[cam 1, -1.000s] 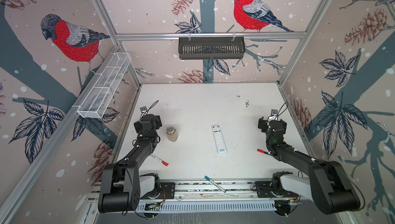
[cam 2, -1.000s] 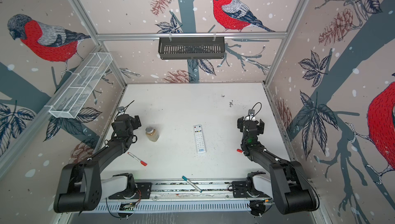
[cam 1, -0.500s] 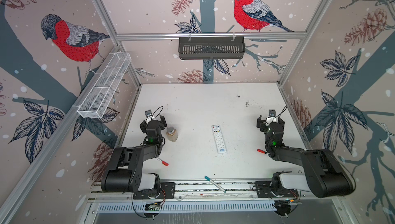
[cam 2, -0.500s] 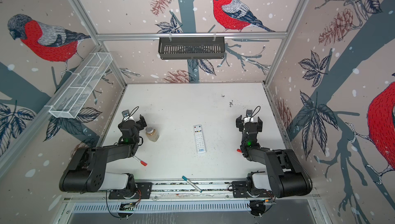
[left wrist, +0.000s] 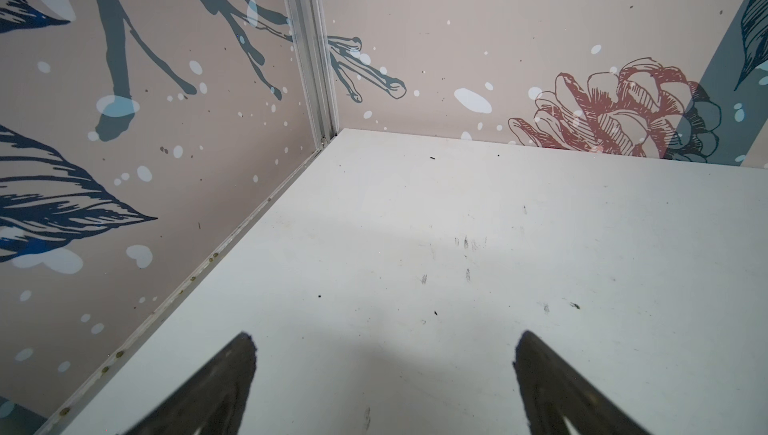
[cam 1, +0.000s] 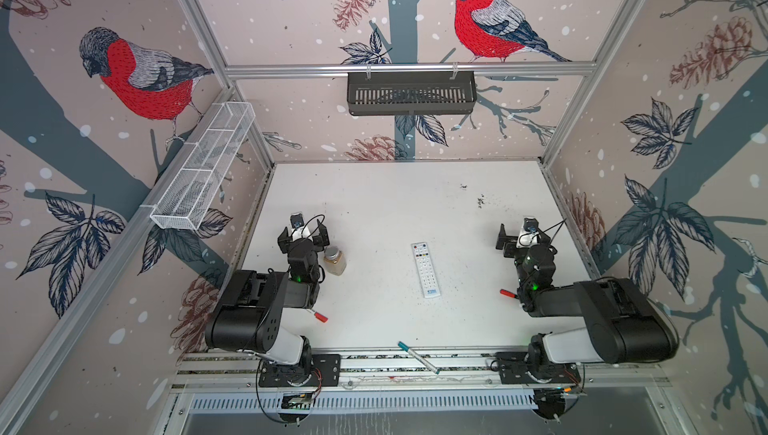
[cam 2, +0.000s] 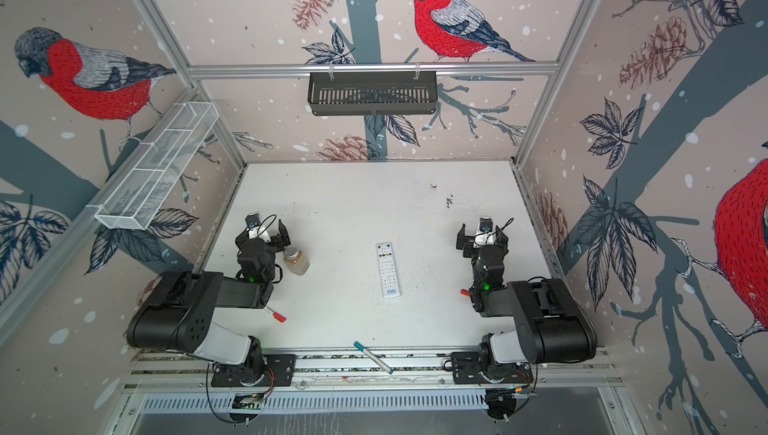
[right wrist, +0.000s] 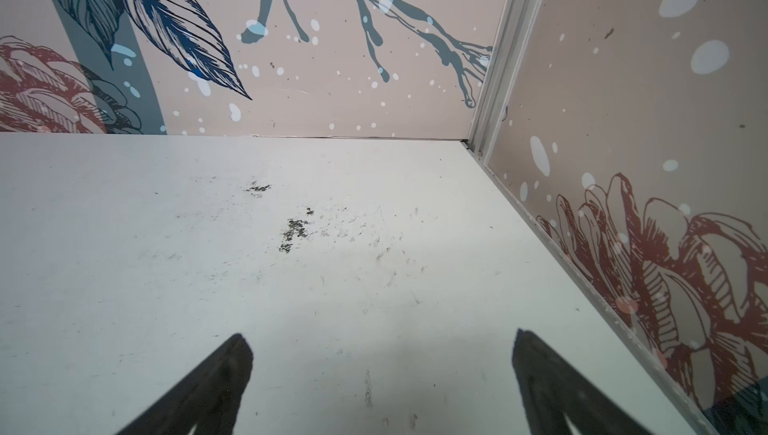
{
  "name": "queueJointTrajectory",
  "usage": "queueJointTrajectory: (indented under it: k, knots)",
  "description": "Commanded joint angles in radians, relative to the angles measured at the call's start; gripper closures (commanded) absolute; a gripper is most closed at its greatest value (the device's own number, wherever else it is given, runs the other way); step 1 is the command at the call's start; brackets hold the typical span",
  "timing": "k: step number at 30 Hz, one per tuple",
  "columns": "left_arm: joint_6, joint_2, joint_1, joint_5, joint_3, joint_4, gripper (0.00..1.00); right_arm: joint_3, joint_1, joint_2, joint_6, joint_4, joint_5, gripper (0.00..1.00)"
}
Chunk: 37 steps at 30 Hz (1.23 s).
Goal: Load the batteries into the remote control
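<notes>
1. slim white rectangular remote control [cam 1: 425, 269] lies buttons-up on the white table [cam 1: 374, 204], logo end toward 6 o'clock.
2. left gripper [cam 1: 303, 237], at its 9 o'clock: jaws wide, empty.
3. right gripper [cam 1: 521, 237], at its 3 o'clock: jaws wide, empty.

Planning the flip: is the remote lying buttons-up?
Yes, in a top view the remote control shows its button rows facing up.

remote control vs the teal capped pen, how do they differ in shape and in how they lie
The remote control is a broad, flat white slab with rows of buttons; the teal-capped pen is a thin stick. The remote control lies mid-table, nearly lengthwise front to back; the teal-capped pen lies slanted at the front edge of the table, crossing onto the metal rail. Both lie flat, with nothing touching them.
</notes>
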Motion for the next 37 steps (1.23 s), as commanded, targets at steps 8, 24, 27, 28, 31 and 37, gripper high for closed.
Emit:
queueJointTrajectory:
  k: [8,24,27,28,31,37]
  knots:
    - [0.005,0.049,-0.002,0.025,-0.026,0.146,0.03,0.078,-0.047,0.060,0.086,-0.023,-0.003,0.00]
    - [0.010,0.053,-0.003,0.019,-0.033,0.174,0.01,0.082,-0.055,0.059,0.090,-0.034,-0.018,0.01]
    - [0.010,0.053,-0.004,0.019,-0.033,0.175,0.02,0.082,-0.055,0.059,0.089,-0.034,-0.018,0.00]
    - [0.010,0.053,-0.004,0.019,-0.033,0.174,0.01,0.083,-0.055,0.058,0.089,-0.033,-0.019,0.01]
    - [0.010,0.052,-0.004,0.019,-0.033,0.175,0.02,0.083,-0.055,0.059,0.090,-0.033,-0.018,0.01]
    - [0.010,0.053,-0.003,0.019,-0.035,0.175,0.02,0.081,-0.054,0.057,0.090,-0.033,-0.018,0.00]
